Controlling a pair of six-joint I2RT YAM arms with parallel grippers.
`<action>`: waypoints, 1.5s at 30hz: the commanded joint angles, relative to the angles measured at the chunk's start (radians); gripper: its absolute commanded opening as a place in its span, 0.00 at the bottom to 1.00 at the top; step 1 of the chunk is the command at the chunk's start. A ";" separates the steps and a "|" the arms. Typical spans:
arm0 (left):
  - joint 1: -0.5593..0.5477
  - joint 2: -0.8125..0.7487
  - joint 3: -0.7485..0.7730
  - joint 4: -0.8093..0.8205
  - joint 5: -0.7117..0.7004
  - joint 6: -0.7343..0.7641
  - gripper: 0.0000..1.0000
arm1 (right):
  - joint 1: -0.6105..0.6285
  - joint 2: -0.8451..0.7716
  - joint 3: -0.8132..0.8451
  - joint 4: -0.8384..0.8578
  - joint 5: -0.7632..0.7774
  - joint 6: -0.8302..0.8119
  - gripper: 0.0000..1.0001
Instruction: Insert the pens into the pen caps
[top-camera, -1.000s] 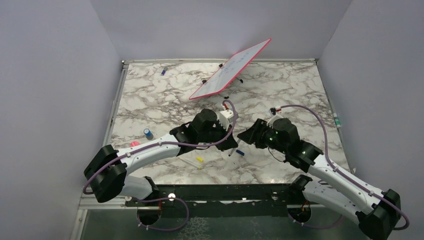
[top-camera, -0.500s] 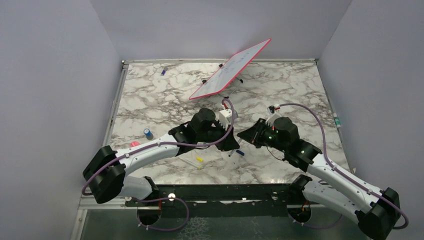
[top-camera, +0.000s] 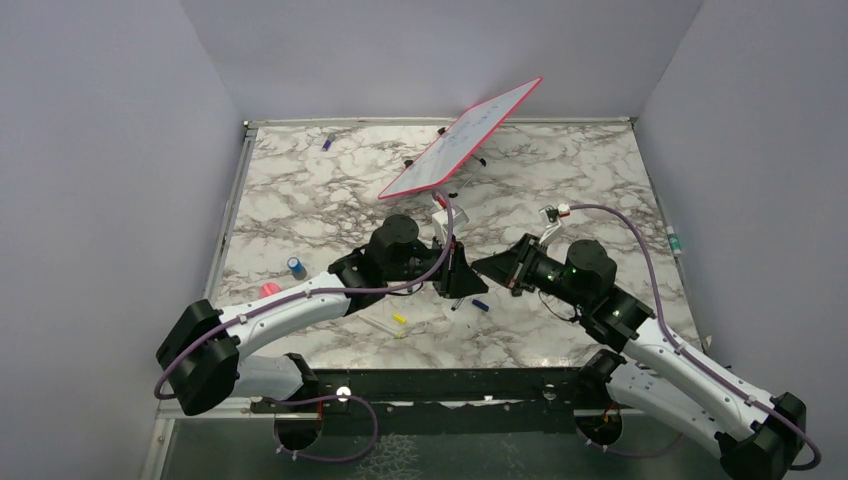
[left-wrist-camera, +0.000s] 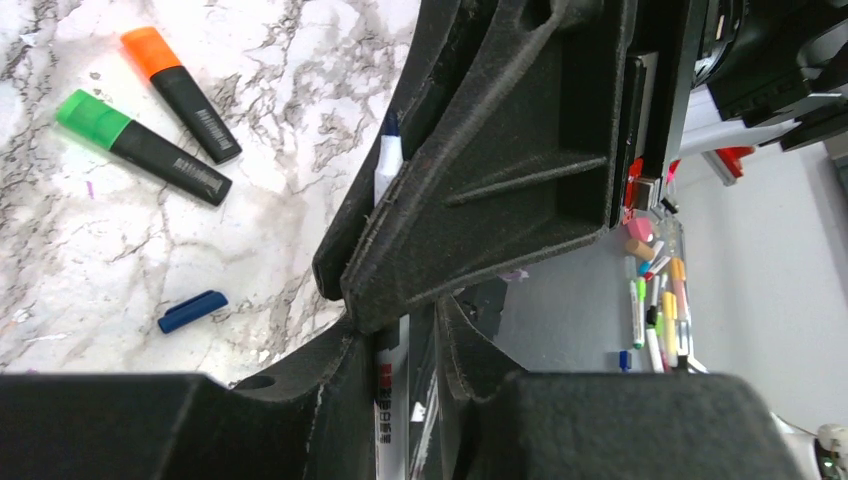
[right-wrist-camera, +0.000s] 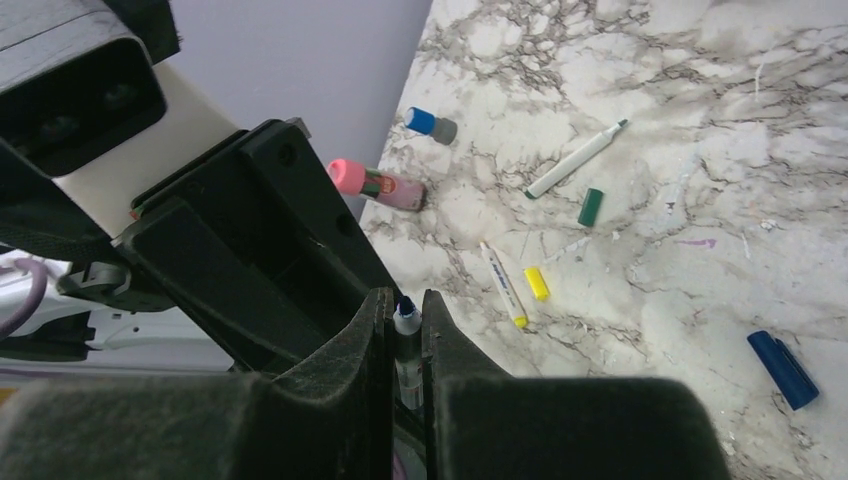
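Note:
A thin white pen (right-wrist-camera: 406, 325) with a dark blue tip stands between the pads of my right gripper (right-wrist-camera: 405, 300), which is shut on it. The same pen (left-wrist-camera: 393, 400) also runs through my left gripper (left-wrist-camera: 400, 315). There it rests against the left finger, with a gap to the right finger. Both grippers meet above the table's middle, left gripper (top-camera: 458, 275) against right gripper (top-camera: 487, 268). A dark blue pen cap (left-wrist-camera: 192, 311) lies on the marble just below them. Orange (left-wrist-camera: 180, 95) and green (left-wrist-camera: 140, 148) highlighters lie side by side.
On the marble lie a white pen with a green tip (right-wrist-camera: 575, 160), a green cap (right-wrist-camera: 590, 207), a yellow-ended pen (right-wrist-camera: 503, 284) and a yellow cap (right-wrist-camera: 537, 283). A pink-capped tube (right-wrist-camera: 375, 185) and a blue-topped one (right-wrist-camera: 430, 124) lie near the left edge. A tilted whiteboard (top-camera: 460, 138) stands behind.
My right gripper has shut on the pen. The left gripper's jaws have eased apart around it, and the left wrist has turned slightly.

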 joint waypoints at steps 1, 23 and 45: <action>0.002 0.008 -0.007 0.067 0.076 -0.039 0.23 | 0.004 -0.028 -0.026 0.106 -0.037 0.004 0.06; 0.065 0.028 -0.018 0.004 0.209 0.032 0.19 | 0.004 0.012 -0.004 0.171 -0.051 -0.064 0.06; 0.153 -0.297 -0.103 -0.158 -0.260 0.219 0.00 | 0.004 0.013 0.079 -0.317 0.236 -0.192 0.66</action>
